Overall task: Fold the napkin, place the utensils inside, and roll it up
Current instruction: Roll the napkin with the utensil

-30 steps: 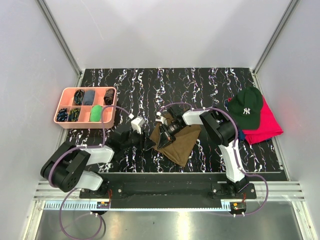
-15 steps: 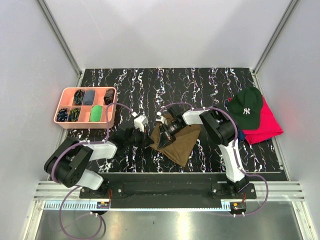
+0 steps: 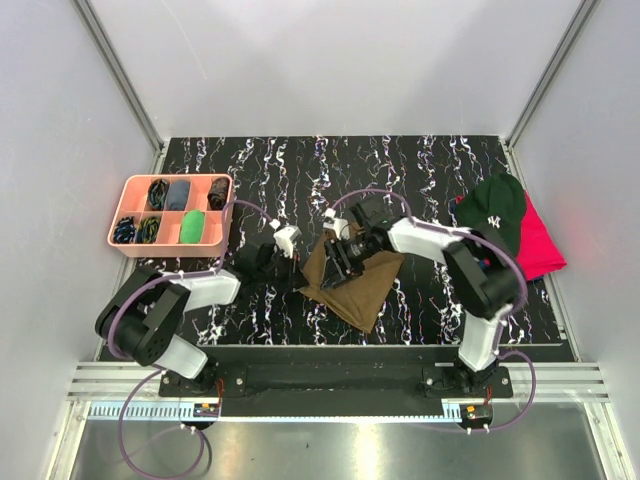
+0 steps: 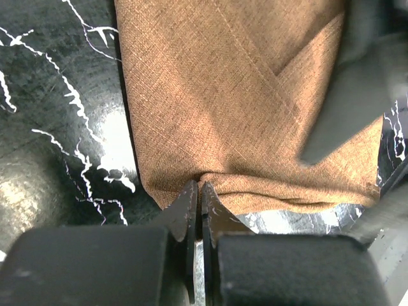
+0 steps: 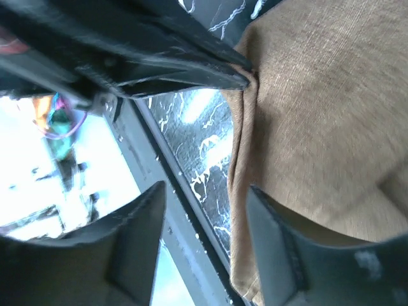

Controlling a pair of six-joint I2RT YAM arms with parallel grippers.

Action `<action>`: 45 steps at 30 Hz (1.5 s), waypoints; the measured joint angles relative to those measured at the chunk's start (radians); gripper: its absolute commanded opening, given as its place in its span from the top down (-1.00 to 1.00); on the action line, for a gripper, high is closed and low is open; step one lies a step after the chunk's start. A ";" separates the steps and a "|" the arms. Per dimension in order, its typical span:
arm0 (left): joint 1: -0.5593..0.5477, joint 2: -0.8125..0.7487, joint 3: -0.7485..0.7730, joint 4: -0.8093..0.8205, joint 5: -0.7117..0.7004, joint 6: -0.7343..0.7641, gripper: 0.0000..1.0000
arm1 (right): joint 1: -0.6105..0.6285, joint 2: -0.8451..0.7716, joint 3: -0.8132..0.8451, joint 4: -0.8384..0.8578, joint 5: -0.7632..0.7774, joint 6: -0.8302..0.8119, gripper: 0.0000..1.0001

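1. The napkin (image 3: 358, 288) lies on the counter (image 3: 400, 170), at the middle of its near half and between the two arms.
2. It is doubled over. The left wrist view shows a diagonal layer edge crossing the cloth (image 4: 236, 108) and stacked layers along the edge nearest that camera.
3. The left end effector (image 3: 300, 268) sits low at the napkin's left edge. Its jaws are fully closed, and the left wrist view shows the tips (image 4: 199, 191) pinching the folded edge, with the cloth puckered right where they meet.
4. The right wrist view shows the same pinch from the other side, with the left end effector's (image 5: 245, 78) dark tips clamped on the napkin's (image 5: 319, 115) border.
5. The right end effector (image 3: 345, 258) is over the napkin's upper left part, just beside the left one.
6. Its jaws stand apart and grip nothing (image 5: 205, 191). One finger hangs over the cloth and the other over the counter's near rim, and the napkin's edge runs through the gap between them.
7. A blurred finger of the right end effector (image 4: 357, 83) crosses the right side of the left wrist view, above the cloth.
8. A pink tray (image 3: 113, 225) with filled compartments sits at the counter's left side, well apart from the napkin.
9. A dark green cap (image 3: 492, 218) rests on a red cloth (image 3: 540, 255) at the right edge.
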 measured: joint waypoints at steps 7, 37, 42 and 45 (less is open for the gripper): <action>0.000 0.038 0.061 -0.075 0.014 -0.019 1.00 | 0.089 -0.303 -0.151 0.025 0.346 -0.001 -0.52; 0.000 0.079 0.144 -0.204 0.037 -0.059 0.99 | 0.659 -0.175 -0.230 0.089 1.405 0.036 0.92; 0.000 0.072 0.144 -0.208 0.040 -0.059 0.49 | 0.650 -0.172 -0.220 0.077 1.373 0.016 1.00; 0.000 0.045 0.143 -0.219 0.041 -0.064 0.28 | 0.624 -0.181 -0.218 0.079 1.307 -0.001 1.00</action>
